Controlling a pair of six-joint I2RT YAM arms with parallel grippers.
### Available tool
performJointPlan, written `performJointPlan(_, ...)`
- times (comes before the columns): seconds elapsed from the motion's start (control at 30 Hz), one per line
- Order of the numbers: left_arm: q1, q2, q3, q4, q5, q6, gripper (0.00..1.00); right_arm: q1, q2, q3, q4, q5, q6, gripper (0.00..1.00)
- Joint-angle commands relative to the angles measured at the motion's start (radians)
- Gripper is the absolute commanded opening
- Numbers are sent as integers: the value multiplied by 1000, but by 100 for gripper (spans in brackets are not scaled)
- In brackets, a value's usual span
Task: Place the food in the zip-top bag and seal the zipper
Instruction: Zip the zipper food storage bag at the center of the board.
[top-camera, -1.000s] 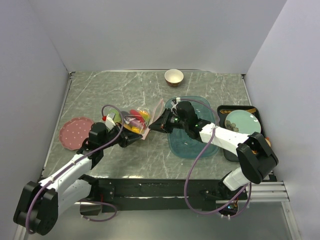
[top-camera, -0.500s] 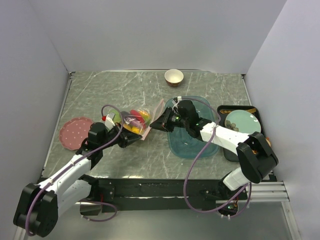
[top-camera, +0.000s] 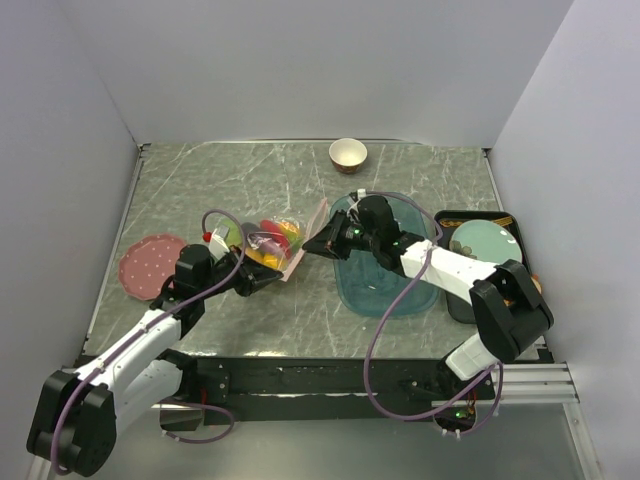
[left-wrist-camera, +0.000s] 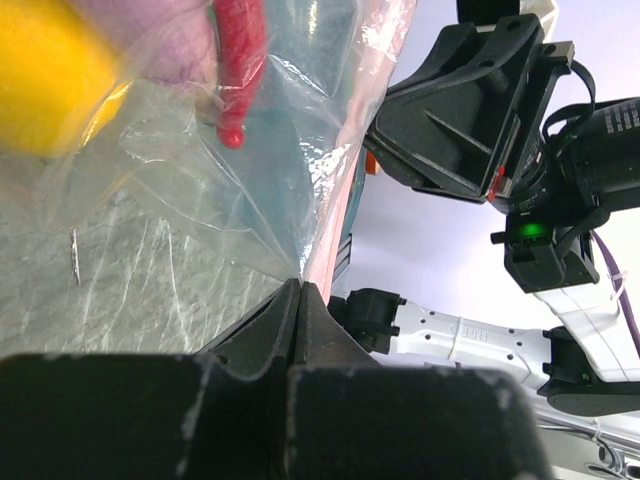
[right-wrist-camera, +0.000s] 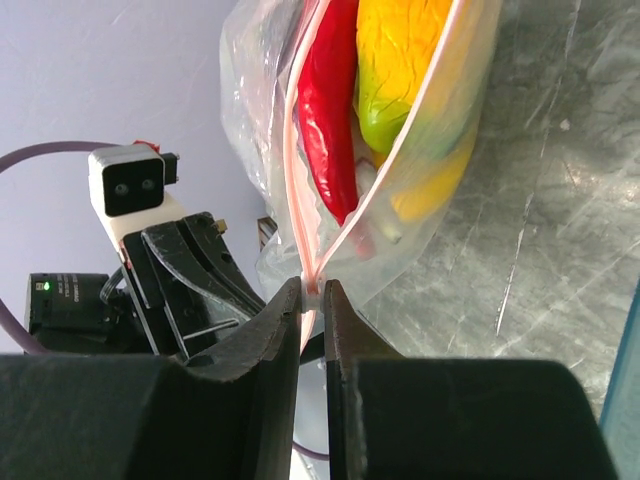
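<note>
on the marble table (top-camera: 200, 180), left gripper (left-wrist-camera: 299, 290) and right gripper (right-wrist-camera: 312, 290) pinch the zipper (left-wrist-camera: 345, 160) (running near-to-far).

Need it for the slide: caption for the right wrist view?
Right end effector pinches the zipper of the bag; chili and yellow fruit inside, mouth open beyond.

1. No words, brands or numbers can be read in any of the three views.
2. Small marks on the right arm's white link (left-wrist-camera: 465, 332) are too blurred to make out.
</note>
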Motion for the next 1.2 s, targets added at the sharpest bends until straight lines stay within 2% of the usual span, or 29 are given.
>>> performJointPlan(0.0, 5, -18, 35, -30, 48, 39, 1, -48, 0, 40, 53, 50, -17, 13)
performJointPlan(1.17, 41, -52, 60, -148, 36, 115, 1, -165, 70, 77, 84, -40, -20, 13)
